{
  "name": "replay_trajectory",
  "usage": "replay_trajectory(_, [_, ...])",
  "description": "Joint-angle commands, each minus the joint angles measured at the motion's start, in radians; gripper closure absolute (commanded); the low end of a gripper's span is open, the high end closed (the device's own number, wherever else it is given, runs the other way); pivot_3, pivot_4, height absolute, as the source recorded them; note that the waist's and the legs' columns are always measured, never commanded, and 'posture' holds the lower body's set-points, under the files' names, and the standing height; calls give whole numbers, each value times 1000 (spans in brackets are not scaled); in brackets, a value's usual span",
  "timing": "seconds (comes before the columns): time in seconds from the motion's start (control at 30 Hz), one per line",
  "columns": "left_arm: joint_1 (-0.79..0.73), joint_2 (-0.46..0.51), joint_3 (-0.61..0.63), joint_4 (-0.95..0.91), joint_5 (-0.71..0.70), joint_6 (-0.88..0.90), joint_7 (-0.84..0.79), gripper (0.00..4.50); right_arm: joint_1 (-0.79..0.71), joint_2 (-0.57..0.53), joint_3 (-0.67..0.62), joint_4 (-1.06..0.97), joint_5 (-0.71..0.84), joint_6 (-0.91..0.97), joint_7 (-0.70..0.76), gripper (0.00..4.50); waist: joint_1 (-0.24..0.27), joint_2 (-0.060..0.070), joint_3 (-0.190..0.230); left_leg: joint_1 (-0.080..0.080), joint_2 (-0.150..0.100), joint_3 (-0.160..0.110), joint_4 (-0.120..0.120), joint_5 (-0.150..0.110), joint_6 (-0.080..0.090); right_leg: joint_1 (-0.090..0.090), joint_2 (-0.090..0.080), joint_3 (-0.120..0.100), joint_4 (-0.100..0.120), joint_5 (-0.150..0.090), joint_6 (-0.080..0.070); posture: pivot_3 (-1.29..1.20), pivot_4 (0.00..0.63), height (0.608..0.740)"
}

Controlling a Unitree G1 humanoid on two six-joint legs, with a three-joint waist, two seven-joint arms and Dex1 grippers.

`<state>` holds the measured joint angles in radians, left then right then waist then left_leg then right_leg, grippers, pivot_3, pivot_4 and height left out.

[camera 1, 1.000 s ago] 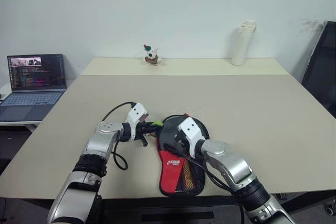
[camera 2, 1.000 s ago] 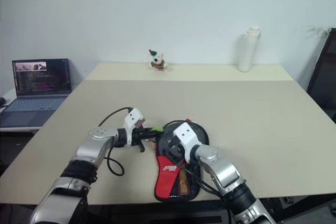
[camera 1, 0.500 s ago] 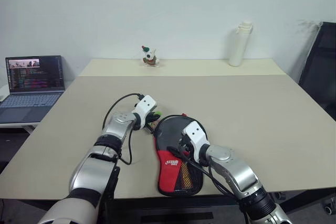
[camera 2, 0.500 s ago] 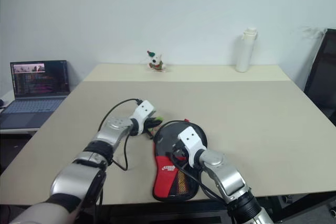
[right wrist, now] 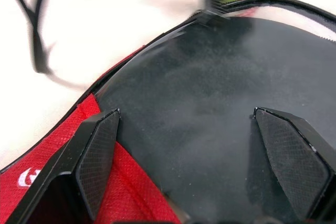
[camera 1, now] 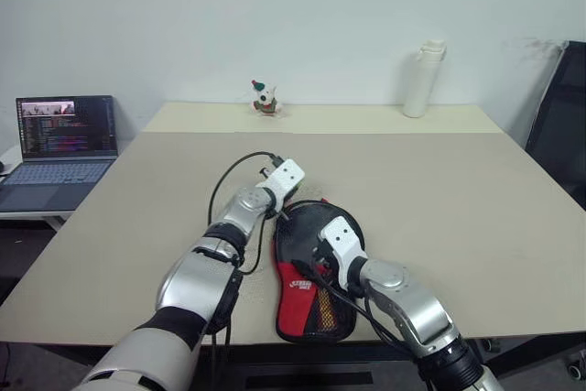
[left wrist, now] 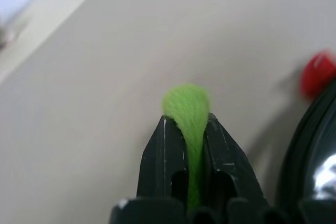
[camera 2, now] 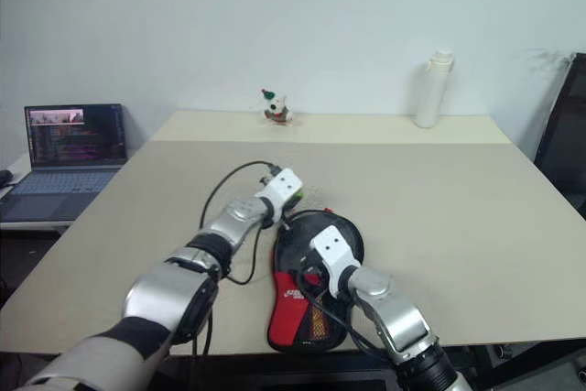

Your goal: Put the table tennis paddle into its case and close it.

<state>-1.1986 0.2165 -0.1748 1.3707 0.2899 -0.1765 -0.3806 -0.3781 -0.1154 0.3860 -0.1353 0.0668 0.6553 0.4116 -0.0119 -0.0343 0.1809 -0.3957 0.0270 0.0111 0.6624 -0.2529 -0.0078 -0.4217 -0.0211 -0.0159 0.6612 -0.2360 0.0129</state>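
On a wide beige bench [camera 1: 476, 217], near its front edge: the case [camera 1: 316, 304], red-and-black with a white logo, lying flat with its round end opened, and the table tennis paddle [camera 1: 311, 231] tucked inside, black rubber face up within the open rim. Just beyond the case's round end, the left gripper [camera 1: 281, 211], fingers [left wrist: 226, 153] pressed together on a green tab [left wrist: 188, 106] at the edge of the case. Over the paddle's face, the right gripper [right wrist: 197, 145], fingers [right wrist: 97, 153] spread wide, nothing between them; contact with the rubber impossible to tell. Beside the case rim, a small red piece [left wrist: 317, 72]. At the far edge of the bench, a small figurine [camera 1: 265, 98] and a white bottle [camera 1: 423, 66]; off to the left on a separate surface, an open laptop [camera 1: 59, 144].
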Motion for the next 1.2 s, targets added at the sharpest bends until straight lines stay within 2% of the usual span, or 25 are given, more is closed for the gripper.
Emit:
replay_trajectory(0.03, [-70,-17,-15,-19,37,-48,53,4493,41,1,53,4,-6,60,11,60,-4,0,0,0,0,0,0,0,0,0,0,0,0,0,0,0,150,740])
replay_trajectory(0.37, [-117,-110,-54,-12,114,-92,124,4493,69,5,67,-37,-13,92,13,60,-3,0,0,-1,0,0,0,0,0,0,0,-1,0,0,0,0,150,740])
replay_trajectory(0.63, [-125,-100,-63,-3,158,-59,199,4493,73,6,74,-42,-8,94,12,60,-2,0,0,-1,0,0,0,0,0,0,0,-1,0,0,0,0,150,740])
replay_trajectory(0.83, [-108,-110,-53,-3,151,-59,135,4493,66,7,73,-31,-7,88,16,60,-2,0,0,-1,0,0,0,0,0,0,0,-1,0,0,0,0,150,740])
replay_trajectory(0.93, [-100,-114,-25,-4,122,-54,87,3621,63,7,71,-29,-7,85,16,60,-3,0,0,0,0,1,0,0,0,0,0,-1,0,0,0,0,150,740])
replay_trajectory(1.2, [-87,-120,3,-8,90,-59,-24,805,35,-2,42,-47,4,100,23,60,-7,0,0,0,0,1,0,0,0,0,0,-1,0,0,0,0,150,740])
